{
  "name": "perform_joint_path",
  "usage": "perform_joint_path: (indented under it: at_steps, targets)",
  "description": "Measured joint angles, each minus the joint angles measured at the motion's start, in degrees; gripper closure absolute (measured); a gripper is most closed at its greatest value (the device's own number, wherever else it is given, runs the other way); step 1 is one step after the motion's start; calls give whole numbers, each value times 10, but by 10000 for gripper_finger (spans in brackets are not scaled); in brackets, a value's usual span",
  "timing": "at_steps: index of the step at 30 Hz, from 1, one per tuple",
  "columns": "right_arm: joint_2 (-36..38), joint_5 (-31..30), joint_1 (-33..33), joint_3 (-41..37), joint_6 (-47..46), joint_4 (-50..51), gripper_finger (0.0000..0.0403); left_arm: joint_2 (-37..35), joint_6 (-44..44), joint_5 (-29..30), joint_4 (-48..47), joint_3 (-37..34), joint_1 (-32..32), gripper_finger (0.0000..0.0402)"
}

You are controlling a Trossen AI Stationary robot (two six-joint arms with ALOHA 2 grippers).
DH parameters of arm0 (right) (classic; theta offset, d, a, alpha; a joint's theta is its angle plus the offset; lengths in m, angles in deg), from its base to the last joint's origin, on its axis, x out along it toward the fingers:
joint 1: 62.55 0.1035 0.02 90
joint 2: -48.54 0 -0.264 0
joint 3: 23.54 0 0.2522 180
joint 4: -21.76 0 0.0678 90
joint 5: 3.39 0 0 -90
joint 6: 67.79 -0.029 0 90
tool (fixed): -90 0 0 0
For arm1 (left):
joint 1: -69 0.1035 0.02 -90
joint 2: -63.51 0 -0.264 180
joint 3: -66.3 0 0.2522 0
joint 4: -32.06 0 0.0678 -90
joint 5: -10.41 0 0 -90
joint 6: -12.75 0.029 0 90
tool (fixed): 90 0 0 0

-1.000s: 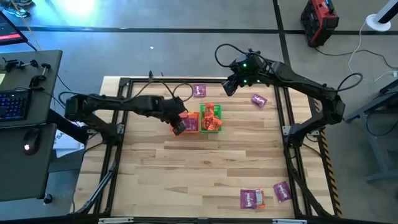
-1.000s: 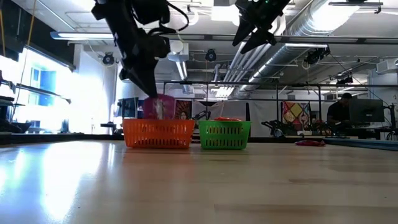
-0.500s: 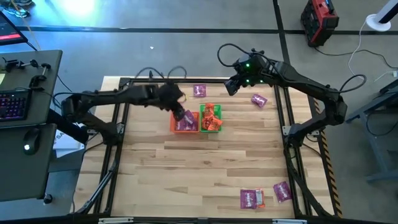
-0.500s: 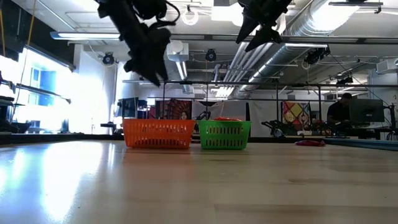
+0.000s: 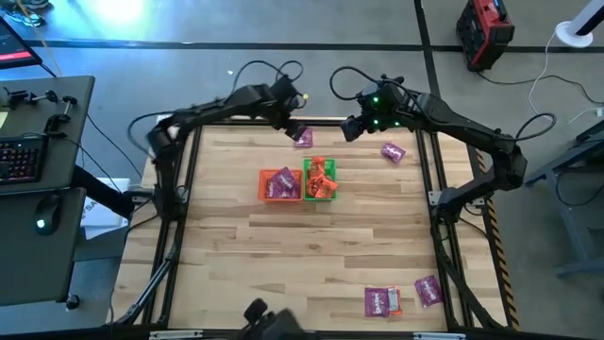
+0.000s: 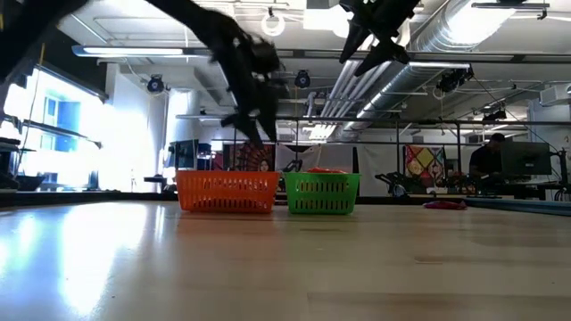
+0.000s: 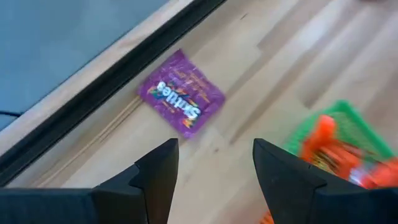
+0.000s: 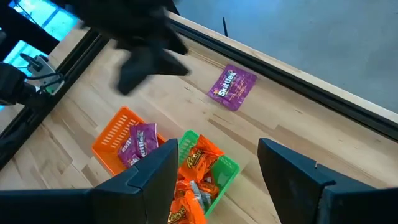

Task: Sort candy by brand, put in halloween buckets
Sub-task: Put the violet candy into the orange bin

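An orange bucket point(image 5: 280, 184) with purple candy packets in it stands beside a green bucket point(image 5: 321, 179) filled with orange packets, mid-table toward the far side. My left gripper point(image 7: 214, 180) hangs open above a purple packet point(image 7: 181, 101) that lies flat by the table's far edge point(image 5: 303, 138), and it touches nothing. My right gripper point(image 8: 214, 180) hangs open high over the far side, to the right of the buckets point(image 5: 347, 132). Another purple packet point(image 5: 393, 151) lies flat at the far right.
Two purple packets point(image 5: 379, 302) point(image 5: 428, 290) and an orange one point(image 5: 395, 300) lie near the table's near right corner. A black frame rail point(image 5: 245, 121) runs along the far edge. A dark blurred shape point(image 5: 269, 321) shows at the near edge.
My left gripper has opened over the orange bucket and let go of a purple packet, which now lies in that bucket. The gripper has then swung fast toward the table's far edge and stands above the purple packet there.
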Motion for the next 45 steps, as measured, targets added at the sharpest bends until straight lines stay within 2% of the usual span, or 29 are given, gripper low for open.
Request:
perform_joint_path:
  at_steps: [4, 10, 14, 17, 23, 26, 30, 35, 39, 42, 45]
  targets:
    - [0, 0, 0, 0, -2, 0, 187, 72, -20, -13, 1, 31, 14, 206]
    - [0, 0, 0, 0, -13, -2, 187, 143, -44, -16, -9, 44, 21, 207]
    - [0, -1, 0, 0, -15, -2, 187, 166, -40, -20, 0, 45, 19, 207]
    - [0, -1, 0, 0, -15, -2, 187, 185, 10, -18, -2, 45, 14, 207]
    - [0, -1, 1, 0, -23, -2, 187, 180, 31, -20, 18, 49, 13, 211]
    - [0, 0, 1, 0, -23, -2, 187, 169, 54, -24, -5, 63, 13, 231]
    - [0, -2, 0, 0, -14, -2, 187, 156, 65, 0, -4, 68, 12, 276]
    - [0, -12, 0, 0, -12, -2, 187, 171, 99, -4, 22, 69, 22, 383]
    - [0, -15, 0, 0, -15, -2, 187, 206, 95, -30, 45, 67, 28, 396]
    - [0, -15, 0, 0, -15, -2, 187, 205, 98, -73, 75, 68, 33, 400]
    - [0, -15, 0, 0, -26, -2, 187, 206, 95, -73, 79, 68, 33, 401]
